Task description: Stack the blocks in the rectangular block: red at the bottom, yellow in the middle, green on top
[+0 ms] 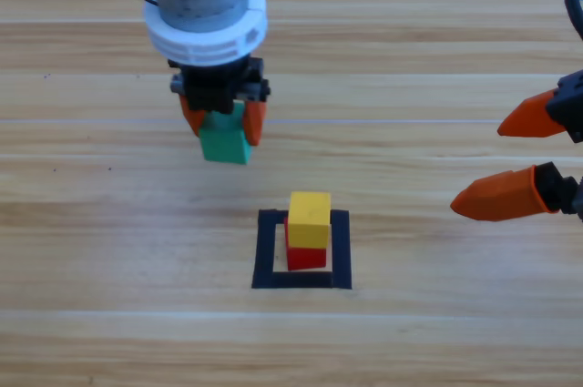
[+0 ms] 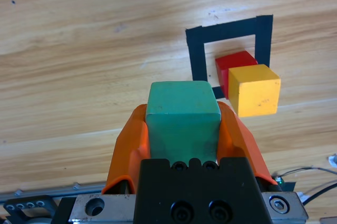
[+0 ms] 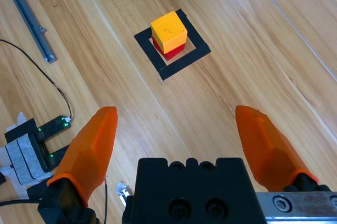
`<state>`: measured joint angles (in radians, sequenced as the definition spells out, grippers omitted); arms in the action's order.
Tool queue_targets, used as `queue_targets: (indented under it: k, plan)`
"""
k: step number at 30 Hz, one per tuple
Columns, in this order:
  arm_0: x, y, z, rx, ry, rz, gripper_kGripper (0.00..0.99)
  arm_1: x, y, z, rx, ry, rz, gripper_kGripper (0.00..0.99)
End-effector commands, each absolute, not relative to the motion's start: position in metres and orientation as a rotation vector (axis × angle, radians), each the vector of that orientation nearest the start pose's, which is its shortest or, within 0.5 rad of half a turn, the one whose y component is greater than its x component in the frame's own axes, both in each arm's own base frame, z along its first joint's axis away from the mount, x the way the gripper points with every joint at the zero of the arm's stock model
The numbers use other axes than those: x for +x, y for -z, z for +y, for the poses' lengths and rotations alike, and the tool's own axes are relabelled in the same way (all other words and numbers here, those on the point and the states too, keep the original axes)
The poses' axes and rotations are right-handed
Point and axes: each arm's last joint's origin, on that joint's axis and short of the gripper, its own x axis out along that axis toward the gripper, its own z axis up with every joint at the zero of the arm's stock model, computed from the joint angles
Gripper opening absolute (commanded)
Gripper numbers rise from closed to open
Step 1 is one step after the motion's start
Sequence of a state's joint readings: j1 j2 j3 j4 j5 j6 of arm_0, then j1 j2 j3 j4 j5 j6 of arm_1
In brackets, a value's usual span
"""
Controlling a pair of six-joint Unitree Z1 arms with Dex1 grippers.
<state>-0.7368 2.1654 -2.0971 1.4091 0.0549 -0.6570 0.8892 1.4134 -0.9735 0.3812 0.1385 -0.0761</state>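
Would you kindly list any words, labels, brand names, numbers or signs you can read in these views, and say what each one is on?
None: no readable text shows in any view.
The green cube in the left gripper, the yellow cube, the red cube and the black tape square are all plain.
The small device with green lights in the right wrist view shows no legible marking.
The open right gripper carries no label.

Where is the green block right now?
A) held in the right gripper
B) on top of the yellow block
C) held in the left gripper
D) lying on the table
C: the left gripper is shut on the green block, off to the side of the yellow block.
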Motion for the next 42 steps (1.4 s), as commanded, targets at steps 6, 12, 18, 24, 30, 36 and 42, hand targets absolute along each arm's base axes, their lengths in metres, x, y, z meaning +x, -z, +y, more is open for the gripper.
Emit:
queue_targets:
  k: [6, 12, 18, 24, 30, 36, 42]
  plan:
    - [0.288, -0.305, -0.321, 0.072, 0.080, 1.494, 0.000, 0.158, -0.309, 0.197, -0.371, -0.994, 0.802, 0.988]
    - [0.286, -0.300, -0.331, 0.058, 0.061, 1.495, 0.000, 0.158, -0.309, 0.197, -0.369, -0.995, 0.801, 0.988]
    - [0.286, -0.293, -0.339, 0.043, 0.043, 1.501, 0.000, 0.158, -0.309, 0.197, -0.370, -0.995, 0.802, 0.988]
    - [0.290, -0.285, -0.344, 0.017, 0.008, 1.509, 0.000, 0.158, -0.309, 0.197, -0.369, -0.997, 0.803, 0.988]
    - [0.288, -0.280, -0.352, 0.000, -0.006, 1.513, 0.000, 0.158, -0.309, 0.197, -0.370, -0.996, 0.804, 0.988]
    - [0.286, -0.274, -0.363, 0.001, -0.003, 1.513, 0.000, 0.157, -0.308, 0.197, -0.370, -1.001, 0.806, 0.988]
    - [0.285, -0.267, -0.372, 0.010, 0.001, 1.515, 0.000, 0.157, -0.309, 0.197, -0.369, -1.003, 0.804, 0.988]
